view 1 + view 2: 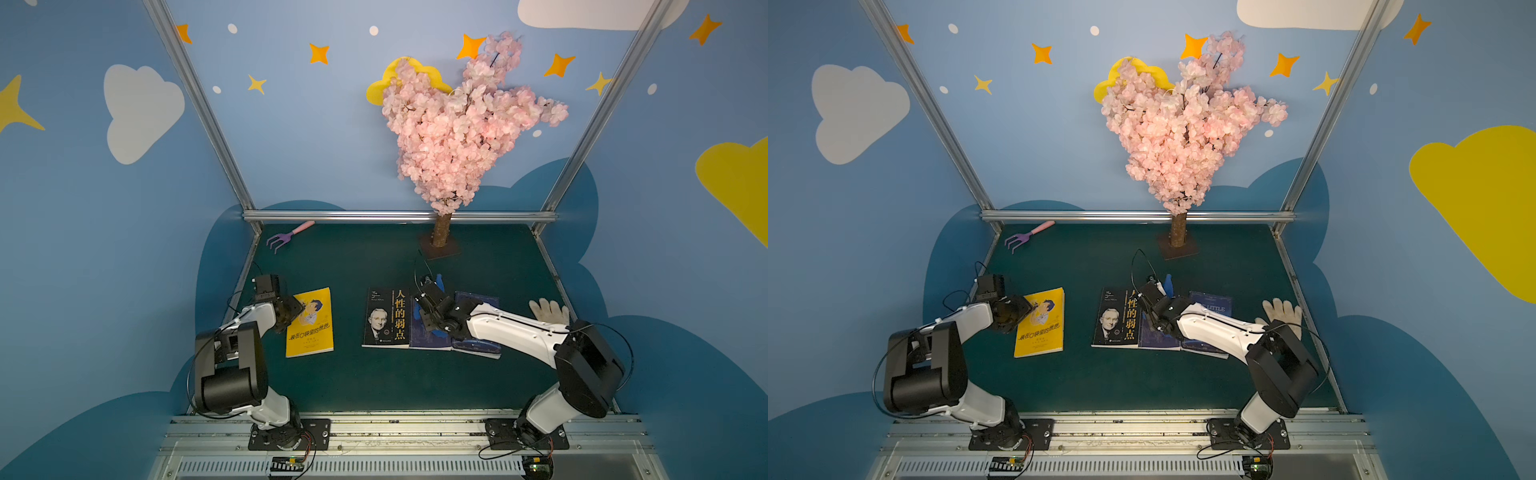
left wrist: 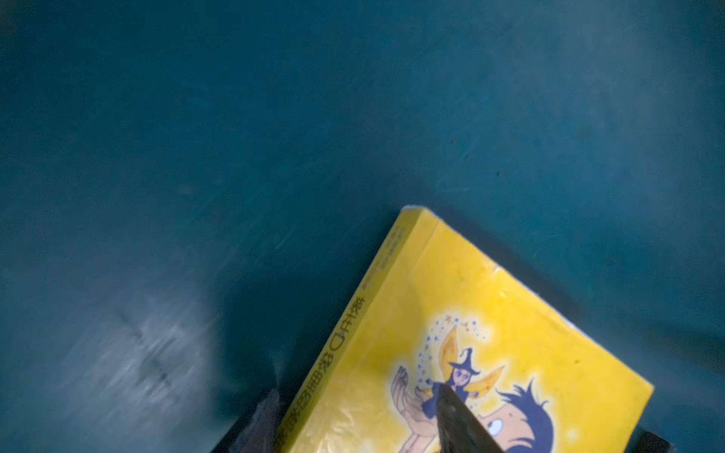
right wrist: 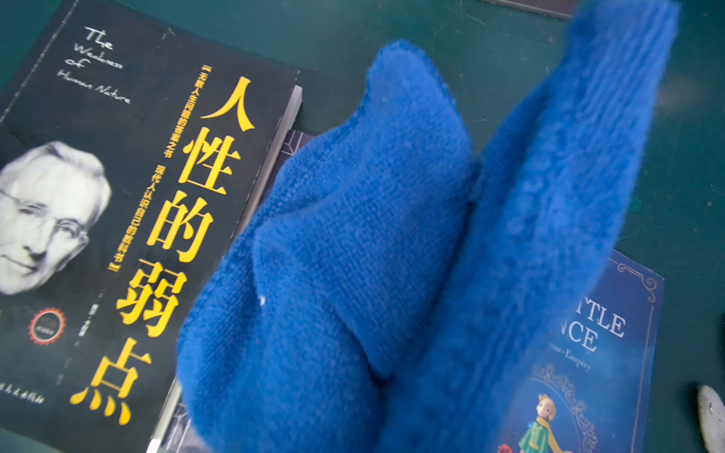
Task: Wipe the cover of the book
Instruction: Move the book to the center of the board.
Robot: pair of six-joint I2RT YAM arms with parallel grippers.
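Lying at the upper left of a dark green surface in both top views was a purple toy rake. Left of centre, the left claw hung low over the upper left corner of a yellow book. The left wrist view showed its fingers apart, one beside the spine and one above the cover; whether they touched the book could not be told. At centre a black book lay flat, cover up. Just right of it, the right claw was clamped on a blue cloth, which hung over a navy book touching the black one. Further right lay a blue Little Prince book, then a white glove near the surface's right edge.
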